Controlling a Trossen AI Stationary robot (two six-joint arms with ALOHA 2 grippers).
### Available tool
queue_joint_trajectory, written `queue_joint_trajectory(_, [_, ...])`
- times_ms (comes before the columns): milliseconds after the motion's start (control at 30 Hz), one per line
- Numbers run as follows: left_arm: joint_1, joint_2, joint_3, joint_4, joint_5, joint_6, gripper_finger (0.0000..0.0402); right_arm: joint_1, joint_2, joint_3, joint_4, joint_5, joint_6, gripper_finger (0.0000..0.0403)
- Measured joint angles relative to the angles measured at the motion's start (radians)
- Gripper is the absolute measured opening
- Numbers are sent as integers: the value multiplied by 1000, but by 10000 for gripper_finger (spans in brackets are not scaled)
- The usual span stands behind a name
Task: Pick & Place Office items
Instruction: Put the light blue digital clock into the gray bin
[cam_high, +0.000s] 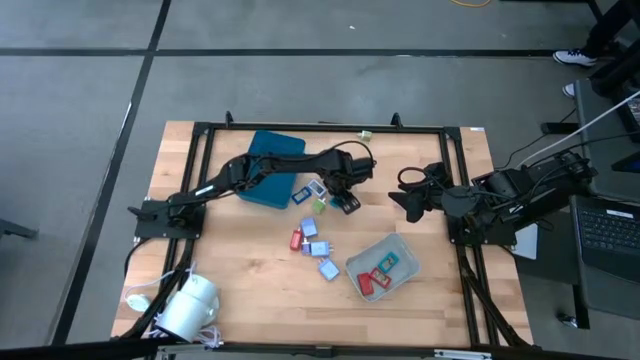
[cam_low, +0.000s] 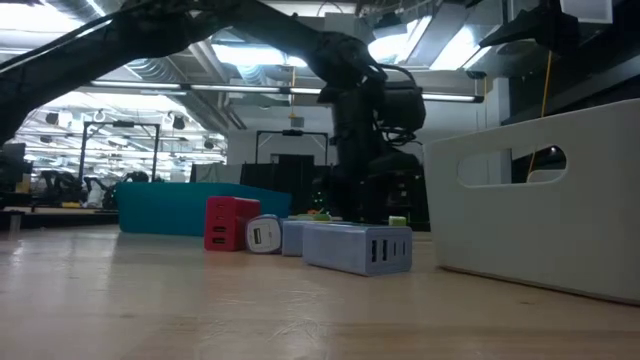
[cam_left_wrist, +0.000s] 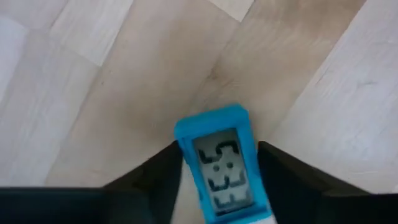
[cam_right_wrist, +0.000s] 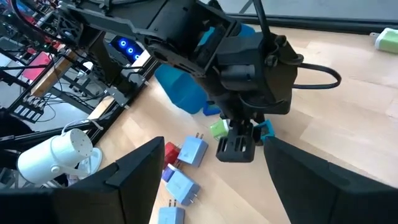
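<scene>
Sorted: we count a few items in the grey tray (cam_high: 395, 247).
Left: several chargers (cam_high: 318, 247) on the counter (cam_high: 240, 265).
Left end effector (cam_left_wrist: 217, 163): we see fingers narrowing around a blue block (cam_left_wrist: 221, 165), grip unconfirmed.
Right end effector (cam_high: 403, 196): wide open, empty.

Teal tray (cam_high: 272, 167), grey tray (cam_high: 384, 268), laptop (cam_high: 606, 232)

Blue item (cam_left_wrist: 219, 163), teal tray (cam_high: 272, 168), grey tray (cam_high: 385, 268).

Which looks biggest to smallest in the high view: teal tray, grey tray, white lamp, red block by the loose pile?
1. Teal tray
2. Grey tray, slightly smaller
3. White lamp, close to the grey tray, so that order is unsure
4. Red block, far smallest
</scene>
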Motion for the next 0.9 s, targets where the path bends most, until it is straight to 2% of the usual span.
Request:
queue_joint_trajectory(67, [5, 0, 0, 16, 29, 12, 143, 0, 0, 0, 1, 20, 0, 280])
queue_joint_trajectory(133, [11, 0, -1, 43, 78, 22, 143, 0, 0, 0, 13, 38, -7, 280])
queue_joint_trajectory(267, [27, -6, -3, 127, 242, 26, 143, 0, -32, 0, 116, 76, -86, 280])
queue_joint_trajectory(467, [-4, -43, -10, 390, 449, 8, 143, 2, -120, 88, 142, 161, -279, 280])
queue_joint_trajectory(567, [-24, -92, -3, 490, 471, 7, 143, 4, -163, 146, 97, 162, -344, 280])
queue_joint_trajectory(633, [-45, -102, -3, 520, 477, 17, 143, 14, -197, 181, 6, 154, -347, 280])
queue_joint_trajectory(800, [-71, -136, -6, 533, 487, 36, 143, 43, -278, 206, -216, 166, -236, 280])
queue_joint_trajectory(900, [-70, -175, -3, 554, 509, 34, 143, 53, -302, 175, -233, 203, -213, 280])
